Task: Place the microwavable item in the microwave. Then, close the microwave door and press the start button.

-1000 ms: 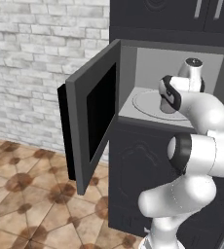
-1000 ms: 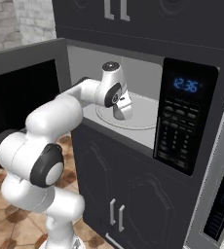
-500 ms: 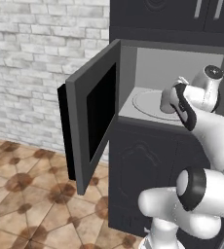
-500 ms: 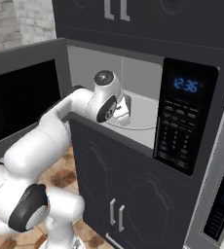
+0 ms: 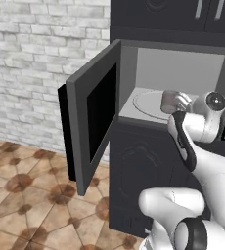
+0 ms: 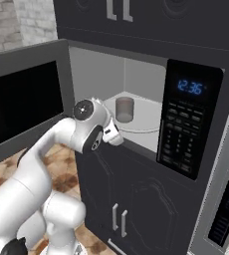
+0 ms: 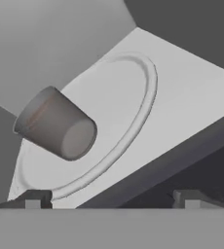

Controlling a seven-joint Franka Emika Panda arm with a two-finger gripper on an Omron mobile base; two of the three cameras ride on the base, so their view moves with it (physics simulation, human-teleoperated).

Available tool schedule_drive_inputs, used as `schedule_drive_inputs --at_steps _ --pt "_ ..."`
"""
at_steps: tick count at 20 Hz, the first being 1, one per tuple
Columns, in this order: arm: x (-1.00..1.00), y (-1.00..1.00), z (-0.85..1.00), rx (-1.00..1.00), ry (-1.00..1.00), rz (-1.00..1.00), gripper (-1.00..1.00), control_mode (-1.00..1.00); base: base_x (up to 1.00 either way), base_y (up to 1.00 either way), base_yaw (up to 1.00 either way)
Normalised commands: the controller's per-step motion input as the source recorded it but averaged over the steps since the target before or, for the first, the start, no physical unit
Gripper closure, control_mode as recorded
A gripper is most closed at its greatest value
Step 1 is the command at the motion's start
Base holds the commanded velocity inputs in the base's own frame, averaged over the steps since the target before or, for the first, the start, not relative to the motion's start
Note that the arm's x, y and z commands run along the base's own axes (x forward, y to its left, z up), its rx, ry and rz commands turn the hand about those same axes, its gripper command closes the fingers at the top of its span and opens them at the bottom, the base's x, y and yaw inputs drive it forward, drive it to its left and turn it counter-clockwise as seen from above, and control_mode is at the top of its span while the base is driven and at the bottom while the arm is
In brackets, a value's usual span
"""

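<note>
The microwavable item, a small grey-brown cup (image 5: 168,101) (image 6: 124,109) (image 7: 55,124), stands upright on the round turntable (image 7: 126,104) inside the microwave (image 5: 183,73). My gripper (image 5: 180,103) (image 6: 115,135) (image 7: 110,199) is open and holds nothing. It hangs just outside the cavity's front edge and points in at the cup, with a gap between its fingertips (image 7: 34,199) and the cup. The microwave door (image 5: 92,122) (image 6: 22,102) stands swung wide open to the left.
The dark control panel (image 6: 186,129) with a lit blue clock runs down the microwave's right side. Dark cabinets (image 6: 136,199) sit below and above. A brick wall (image 5: 31,63) and a tiled floor (image 5: 26,195) lie to the left.
My hand has drawn back out of the cavity, away from the cup. The cup stays standing on the turntable. The jaws have spread a little wider.
</note>
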Motion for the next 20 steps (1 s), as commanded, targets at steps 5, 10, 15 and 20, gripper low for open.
schedule_drive_inputs --at_steps 5,10,15,20 --pt "-0.57 0.19 0.11 -0.09 -0.09 -0.03 -1.0 -1.0 0.0 0.0 0.0" --pt "-1.0 0.42 0.77 -0.23 -0.28 -0.01 -1.0 -1.0 0.0 0.0 0.0" --pt "-1.0 0.51 0.39 -0.26 -0.05 0.0 -1.0 -1.0 0.0 0.0 0.0" --pt "-0.94 0.56 0.29 -0.3 0.02 0.07 -1.0 -1.0 0.0 0.0 0.0"
